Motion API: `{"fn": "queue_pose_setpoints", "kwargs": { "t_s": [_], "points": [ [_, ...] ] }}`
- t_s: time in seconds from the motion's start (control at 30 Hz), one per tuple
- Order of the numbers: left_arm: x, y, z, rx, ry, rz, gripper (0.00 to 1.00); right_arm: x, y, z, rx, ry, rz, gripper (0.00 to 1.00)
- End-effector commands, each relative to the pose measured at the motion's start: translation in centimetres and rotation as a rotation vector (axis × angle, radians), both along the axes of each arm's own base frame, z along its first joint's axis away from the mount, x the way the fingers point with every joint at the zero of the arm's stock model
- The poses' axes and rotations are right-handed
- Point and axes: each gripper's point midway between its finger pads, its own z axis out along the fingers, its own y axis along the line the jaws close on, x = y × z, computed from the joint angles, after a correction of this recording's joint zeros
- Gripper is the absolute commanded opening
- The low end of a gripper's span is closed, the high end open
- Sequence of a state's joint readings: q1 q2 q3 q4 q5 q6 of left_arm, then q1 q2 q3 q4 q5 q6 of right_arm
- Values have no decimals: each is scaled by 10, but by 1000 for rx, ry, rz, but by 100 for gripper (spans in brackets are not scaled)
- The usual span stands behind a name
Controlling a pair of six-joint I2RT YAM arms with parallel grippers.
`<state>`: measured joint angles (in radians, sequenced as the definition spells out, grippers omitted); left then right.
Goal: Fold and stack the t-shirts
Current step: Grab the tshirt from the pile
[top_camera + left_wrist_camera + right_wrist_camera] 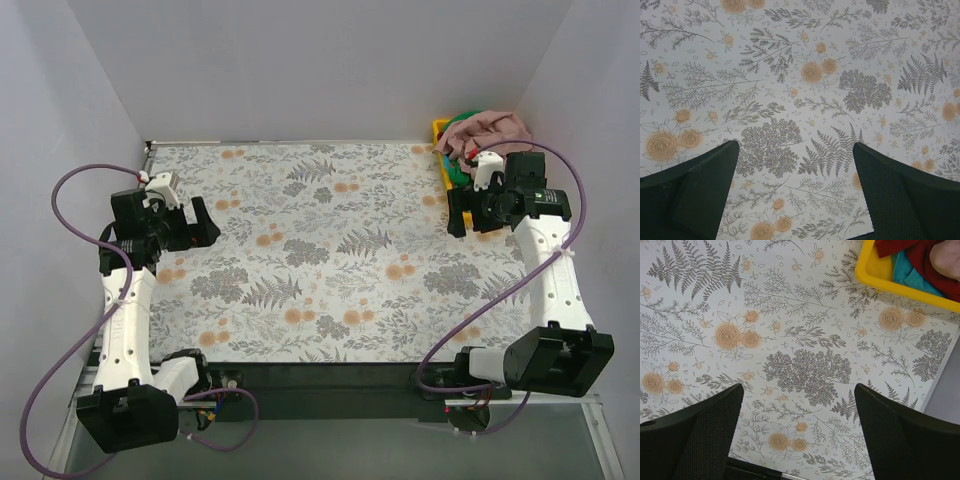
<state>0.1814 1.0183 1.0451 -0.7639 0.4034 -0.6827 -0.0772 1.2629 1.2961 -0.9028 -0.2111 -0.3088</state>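
The t-shirts lie bunched in a yellow bin [441, 128] at the far right corner. A dusty pink shirt [492, 128] is on top, over green cloth [458, 127]. The right wrist view shows the bin's corner [890, 282] with red cloth [912, 252], teal-green cloth [907, 277] and a bit of pink cloth [947, 257]. My right gripper [460, 212] [797, 412] is open and empty, hovering over the cover just in front of the bin. My left gripper [203, 225] [796, 167] is open and empty above the cover at the left.
The floral table cover [320, 250] spans the table between white walls. Its near edge shows at the bottom of the right wrist view, and its right edge runs beside the bin [940, 375].
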Motion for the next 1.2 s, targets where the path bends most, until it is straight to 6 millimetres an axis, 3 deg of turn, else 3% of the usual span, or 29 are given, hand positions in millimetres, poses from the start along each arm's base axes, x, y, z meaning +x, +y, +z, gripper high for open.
{"fn": "queue_pose_setpoints", "kwargs": {
  "t_s": [0.0, 0.1, 0.17, 0.2, 0.23, 0.27, 0.3, 0.33, 0.37, 0.4, 0.5, 0.6, 0.8, 0.97, 1.1, 1.17],
  "points": [
    [0, 4, 0, 1, -8, 43, 98, 15, -1, 24, 20, -48, -32, 98],
    [9, 14, 9, -4, -25, 123, 98, 42, -1, 55, 64, -97, -42, 98],
    [14, 17, 15, 11, -57, 135, 98, 72, -11, 80, 60, -153, -69, 98],
    [16, 19, 13, 13, -63, 150, 98, 88, -18, 74, 58, -134, -84, 98],
    [17, 25, 16, 33, -81, 174, 98, 99, -30, 78, 48, -150, -108, 98],
    [20, 26, 20, 37, -106, 177, 98, 115, -38, 105, 37, -223, -125, 98],
    [21, 26, 23, 39, -119, 176, 98, 135, -48, 94, 38, -201, -146, 98],
    [21, 25, 24, 38, -125, 167, 98, 147, -63, 102, 33, -228, -186, 98],
    [21, 21, 28, 26, -136, 146, 98, 160, -72, 124, 37, -292, -212, 98],
    [20, 18, 29, 21, -139, 131, 98, 183, -85, 118, 40, -306, -241, 98],
    [17, 8, 39, 8, -175, 67, 98, 213, -117, 131, 46, -397, -318, 98],
    [16, 5, 46, 3, -203, 54, 98, 254, -139, 114, 81, -467, -349, 98],
    [11, 4, 31, -7, -165, 58, 98, 304, -152, 72, 126, -521, -345, 98],
    [5, 7, 27, 17, -166, 64, 98, 327, -159, 35, 144, -513, -364, 98],
    [2, 5, 20, 14, -152, 62, 98, 340, -165, -7, 134, -469, -372, 98],
    [1, 7, 14, 14, -141, 69, 98, 344, -161, -15, 132, -464, -354, 98]
  ]
}}
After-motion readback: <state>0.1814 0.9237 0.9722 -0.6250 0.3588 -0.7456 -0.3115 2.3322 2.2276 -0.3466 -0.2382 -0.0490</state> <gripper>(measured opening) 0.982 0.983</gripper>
